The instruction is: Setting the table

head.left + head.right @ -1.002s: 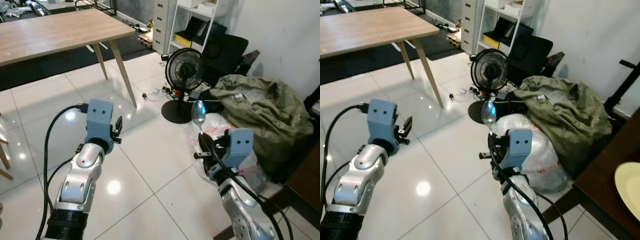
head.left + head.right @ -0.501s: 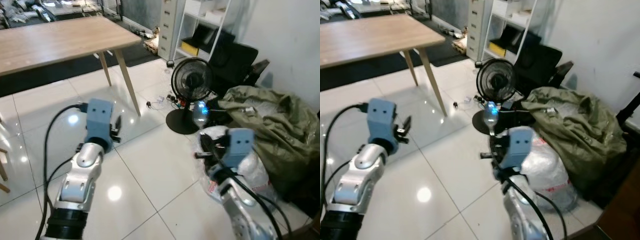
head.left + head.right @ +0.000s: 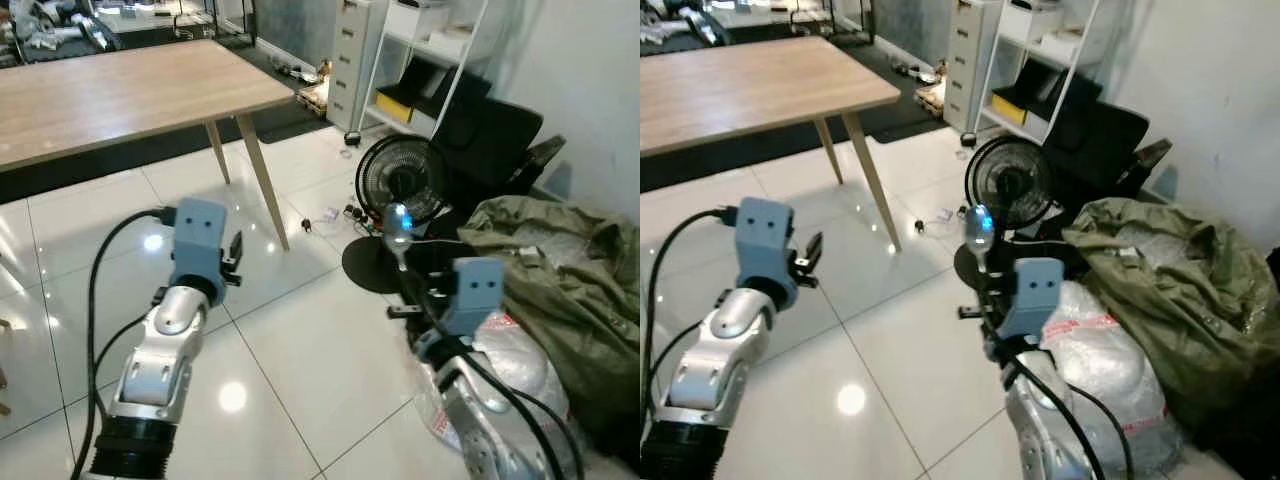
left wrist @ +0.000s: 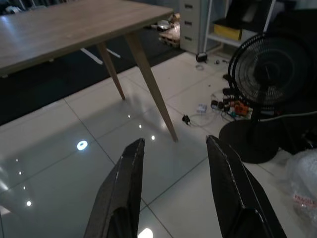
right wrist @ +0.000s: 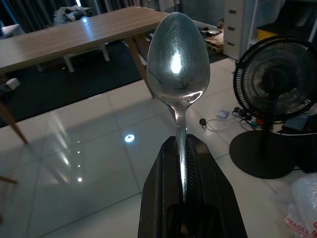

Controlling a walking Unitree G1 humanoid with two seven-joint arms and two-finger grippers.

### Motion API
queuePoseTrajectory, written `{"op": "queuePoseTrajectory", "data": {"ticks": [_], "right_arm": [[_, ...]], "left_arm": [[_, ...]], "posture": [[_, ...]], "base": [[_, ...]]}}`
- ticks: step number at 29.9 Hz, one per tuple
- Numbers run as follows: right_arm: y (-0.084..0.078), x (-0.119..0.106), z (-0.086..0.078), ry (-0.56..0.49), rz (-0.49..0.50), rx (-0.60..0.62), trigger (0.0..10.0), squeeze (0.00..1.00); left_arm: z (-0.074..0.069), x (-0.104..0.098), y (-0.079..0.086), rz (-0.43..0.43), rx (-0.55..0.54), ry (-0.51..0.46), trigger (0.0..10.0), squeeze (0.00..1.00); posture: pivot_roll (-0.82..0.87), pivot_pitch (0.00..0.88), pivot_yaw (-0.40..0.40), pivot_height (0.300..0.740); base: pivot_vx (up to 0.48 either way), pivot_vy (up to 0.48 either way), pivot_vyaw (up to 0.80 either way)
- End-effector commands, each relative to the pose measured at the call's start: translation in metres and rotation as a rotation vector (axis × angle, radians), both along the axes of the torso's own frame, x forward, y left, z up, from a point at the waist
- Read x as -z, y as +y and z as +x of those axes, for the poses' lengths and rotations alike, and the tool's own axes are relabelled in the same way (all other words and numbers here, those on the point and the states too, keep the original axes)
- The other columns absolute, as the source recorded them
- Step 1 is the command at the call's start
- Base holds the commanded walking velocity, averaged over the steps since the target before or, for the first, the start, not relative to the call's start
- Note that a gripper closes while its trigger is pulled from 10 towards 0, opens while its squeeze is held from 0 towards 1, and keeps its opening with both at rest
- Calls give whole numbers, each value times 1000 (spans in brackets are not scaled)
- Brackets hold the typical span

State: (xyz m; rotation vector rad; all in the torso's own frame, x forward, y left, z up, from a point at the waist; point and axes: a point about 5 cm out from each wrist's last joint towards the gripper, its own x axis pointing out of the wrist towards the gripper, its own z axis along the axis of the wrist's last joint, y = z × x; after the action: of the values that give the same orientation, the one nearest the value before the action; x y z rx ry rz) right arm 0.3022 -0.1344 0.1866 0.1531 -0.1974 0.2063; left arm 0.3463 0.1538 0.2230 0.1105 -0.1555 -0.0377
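- The right gripper (image 5: 184, 163) is pinching a spoon (image 5: 177, 74) by its handle, the long axis lying about level and the bowl pointing forward beyond the fingertips.
- The wooden table (image 3: 120, 90) is lying well ahead and to the left of that gripper, nearer the left gripper (image 4: 173, 183), which is hovering spread and empty.
- Compared with a second ago, the view is swinging leftward: the table is looming larger while the fan (image 3: 400, 185) and green bag (image 3: 570, 270) are sliding right.

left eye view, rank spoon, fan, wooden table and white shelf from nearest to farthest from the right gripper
1. Spoon: clamped about level in the right gripper.
2. Fan: on the floor just beyond it.
3. Wooden table: off to the robot's left.
4. White shelf: against the wall behind the fan.
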Motion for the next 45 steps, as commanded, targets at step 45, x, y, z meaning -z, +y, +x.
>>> {"op": "queuePoseTrajectory", "data": {"ticks": [45], "right_arm": [[-10,-1,2,-8,-5,57,10000,0]], "left_arm": [[0,6,-1,6,0,25,10000,118]], "posture": [[91,144,62,740]], "base": [[480,0,0]]}}
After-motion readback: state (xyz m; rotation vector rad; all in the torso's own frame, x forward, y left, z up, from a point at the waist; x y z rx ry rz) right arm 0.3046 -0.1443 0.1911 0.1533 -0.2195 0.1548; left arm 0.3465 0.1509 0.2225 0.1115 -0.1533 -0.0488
